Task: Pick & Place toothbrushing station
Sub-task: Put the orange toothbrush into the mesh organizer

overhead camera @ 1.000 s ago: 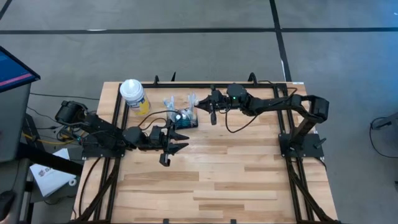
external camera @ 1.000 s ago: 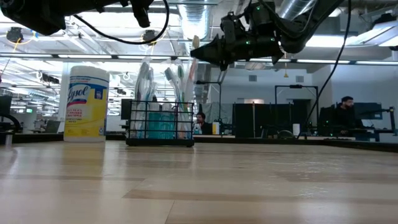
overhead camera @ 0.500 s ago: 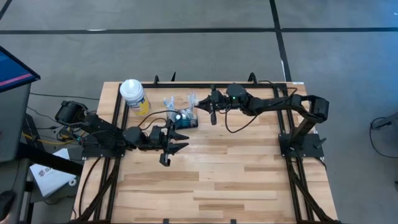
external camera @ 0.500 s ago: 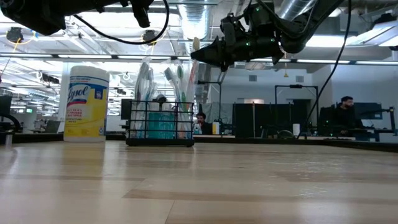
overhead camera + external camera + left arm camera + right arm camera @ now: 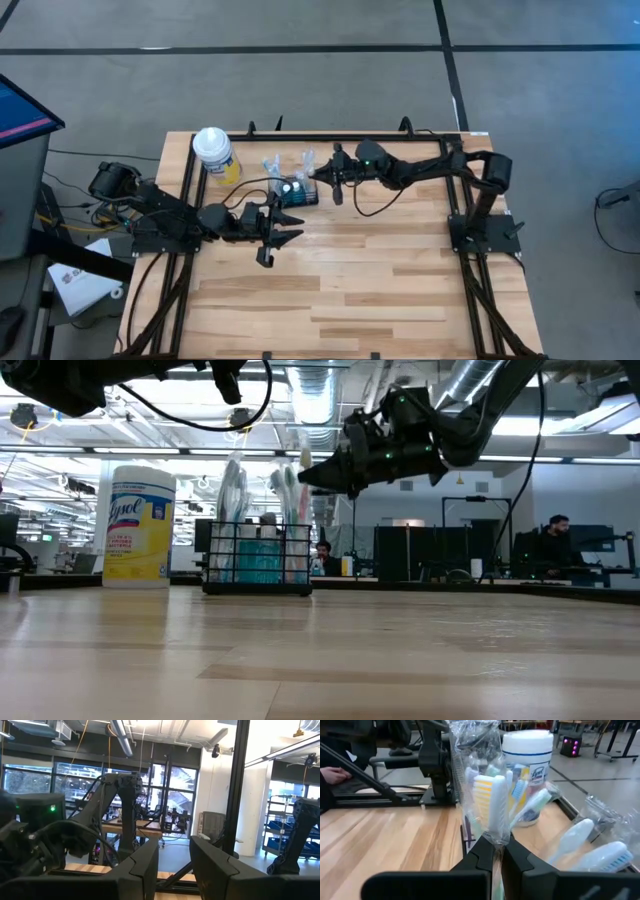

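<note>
My right arm stretches low across the tabletop (image 5: 400, 280) toward nine o'clock, its gripper (image 5: 318, 172) pinched on a wrapped toothbrush (image 5: 492, 802) standing in the toothbrushing station (image 5: 297, 190). That caddy sits at the tabletop's twelve o'clock edge, the yellow canister (image 5: 216, 153) at its ten. My left gripper (image 5: 288, 228) hovers just at its six, fingers parted and empty.

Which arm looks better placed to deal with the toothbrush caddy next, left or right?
Probably the right. The right gripper is at the black mesh caddy, its fingers closed on a wrapped toothbrush standing in it. The left gripper hangs open nearer the table's middle, pointing away from the caddy.
</note>
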Available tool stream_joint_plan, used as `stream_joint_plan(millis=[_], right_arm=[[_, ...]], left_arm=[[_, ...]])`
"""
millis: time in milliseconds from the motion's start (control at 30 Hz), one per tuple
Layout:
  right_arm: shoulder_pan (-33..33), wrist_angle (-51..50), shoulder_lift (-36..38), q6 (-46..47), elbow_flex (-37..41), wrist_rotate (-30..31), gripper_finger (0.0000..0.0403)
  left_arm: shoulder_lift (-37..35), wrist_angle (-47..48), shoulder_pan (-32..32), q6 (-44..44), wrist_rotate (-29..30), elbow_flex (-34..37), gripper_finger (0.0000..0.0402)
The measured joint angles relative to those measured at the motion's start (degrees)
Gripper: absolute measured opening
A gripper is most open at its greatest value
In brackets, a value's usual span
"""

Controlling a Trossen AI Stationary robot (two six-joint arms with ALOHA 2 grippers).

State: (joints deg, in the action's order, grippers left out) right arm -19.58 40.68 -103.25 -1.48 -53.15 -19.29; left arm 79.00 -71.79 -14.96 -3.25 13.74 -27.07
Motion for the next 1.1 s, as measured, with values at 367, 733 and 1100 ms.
stream_joint_plan(millis=[367,733,1100], right_arm=[[0.05,0.34,-0.84,-0.01,-0.04,-0.19,0.0003],[0.38,2.4,-5.71,1.54,-0.11,-0.15,0.0021],[0.42,1.62,-5.79,1.54,-0.02,-0.37,0.008]], left_arm=[[0.01,0.0,0.0,0.0,0.03,0.0,0.0106],[0.02,0.02,-0.02,0.0,0.23,0.02,0.0107],[0.02,0.03,-0.02,0.0,0.24,0.04,0.0106]])
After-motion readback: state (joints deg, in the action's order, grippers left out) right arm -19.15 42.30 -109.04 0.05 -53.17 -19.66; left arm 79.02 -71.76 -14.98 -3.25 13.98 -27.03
